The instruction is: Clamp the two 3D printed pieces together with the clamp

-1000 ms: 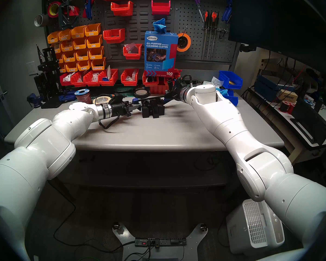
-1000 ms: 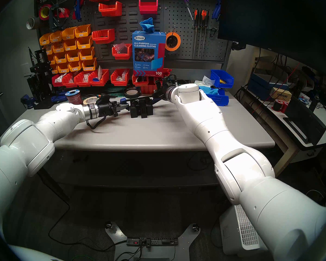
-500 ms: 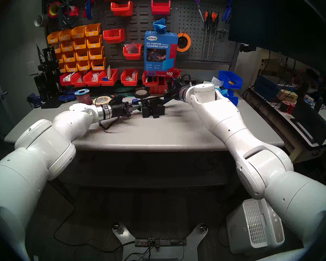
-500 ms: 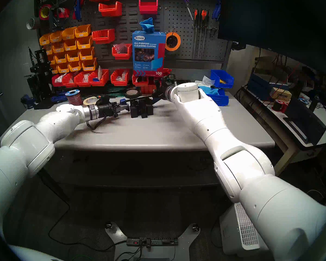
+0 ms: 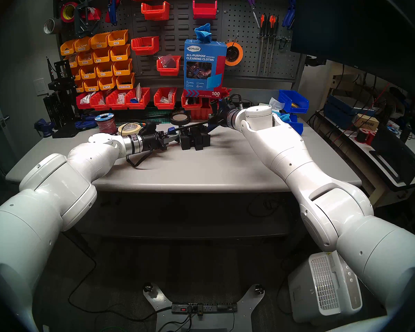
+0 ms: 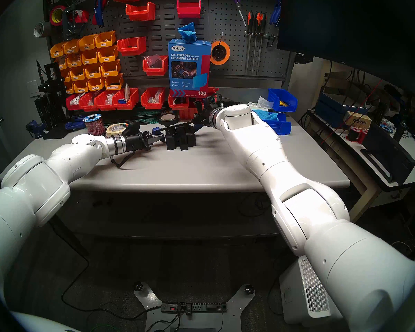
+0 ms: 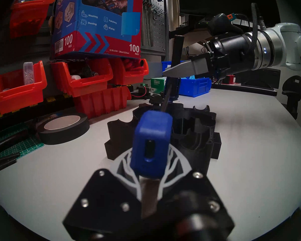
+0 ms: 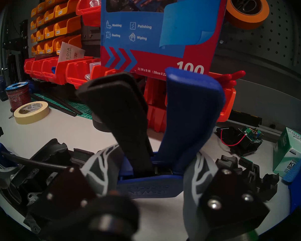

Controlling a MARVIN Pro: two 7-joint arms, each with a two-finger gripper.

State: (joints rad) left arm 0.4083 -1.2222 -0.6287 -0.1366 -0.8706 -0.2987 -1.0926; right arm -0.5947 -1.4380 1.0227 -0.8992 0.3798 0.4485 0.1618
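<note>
- Head views show the clamp (image 5: 192, 126) held off the table (image 5: 225, 166) by both arms, its long black bar running just above the two 3D printed pieces (image 5: 195, 139), which sit side by side and touching on the bare grey top.
- Left of the pieces, the left gripper (image 7: 147, 167) is closed on the clamp's blue end jaw; the left wrist view shows the blue block pinched between the patterned fingers (image 7: 174, 167), with the bar running away over the pieces.
- Right of the pieces, the right gripper (image 8: 149, 167) is closed around the blue trigger-handle body, one finger on each side where the black lever and blue grip fork upward.
- I judge the clamp stiff and fairly light. Its bar is thin and long, so a hold at one end alone would let it swing; a hold at both ends suits it.
- Its blue plastic looks smooth and may slip or twist under a pinch.
- To close it, the lever wants squeezing toward the blue grip, across the fork.
- The pieces look rigid, matte and light. Nothing pins them down, so a nudge from the clamp's ends could slide them apart.
- Their thin upright walls and slots seem the weak spots; I would press on the solid outer faces.
- Whether the clamp's ends already bracket the pieces, I cannot tell.
</note>
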